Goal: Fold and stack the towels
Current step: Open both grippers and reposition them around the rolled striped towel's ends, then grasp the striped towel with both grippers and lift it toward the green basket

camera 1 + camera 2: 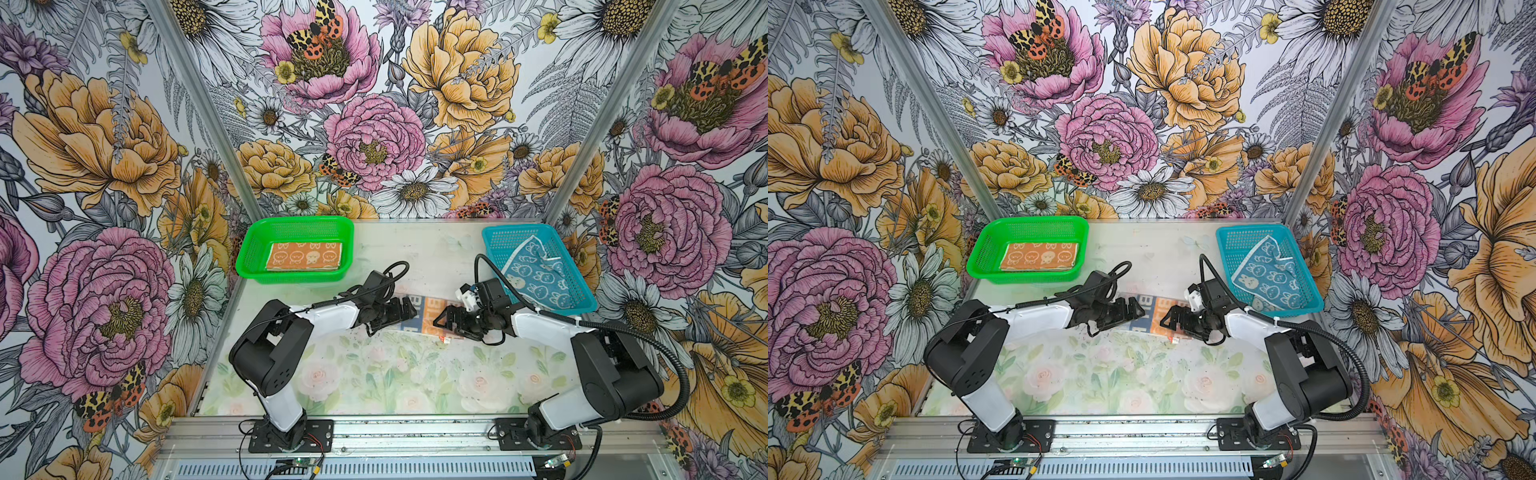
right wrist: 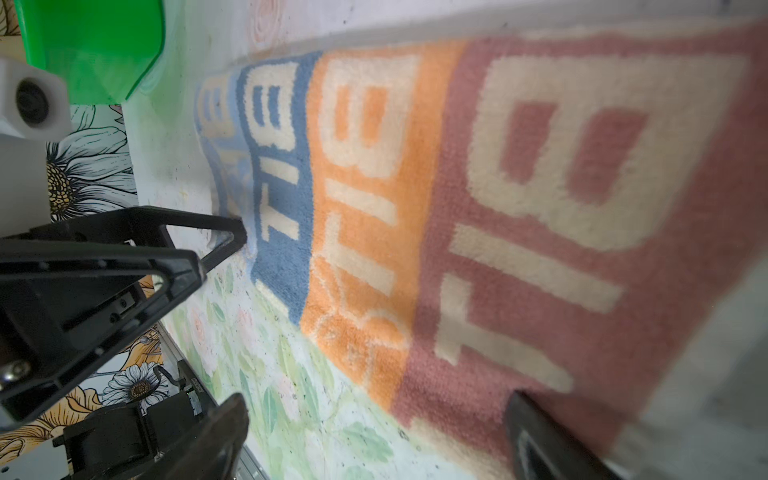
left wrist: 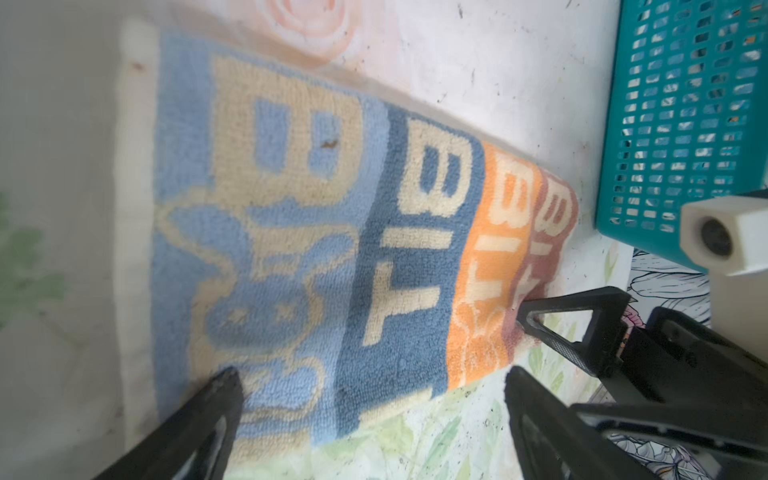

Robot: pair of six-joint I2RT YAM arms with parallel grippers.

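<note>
one flat towel (image 1: 427, 314), striped blue, orange, rust | left end effector (image 1: 409, 311) apart | right end effector (image 1: 441, 316) apart

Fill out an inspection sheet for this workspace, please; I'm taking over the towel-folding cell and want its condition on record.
Surface: table with a pale floral print, marked with dark specks.
Job's things: striped towel lies flat mid-table; orange towel folded in the green basket; blue towel crumpled in the blue basket.
Clutter: nothing seen.
Grippers: left gripper and right gripper both open, one at each end of the striped towel.
Cables: black cable loops above the left wrist; corrugated conduit runs along the right arm.
Surroundings: floral wallpaper, aluminium frame posts.
</note>
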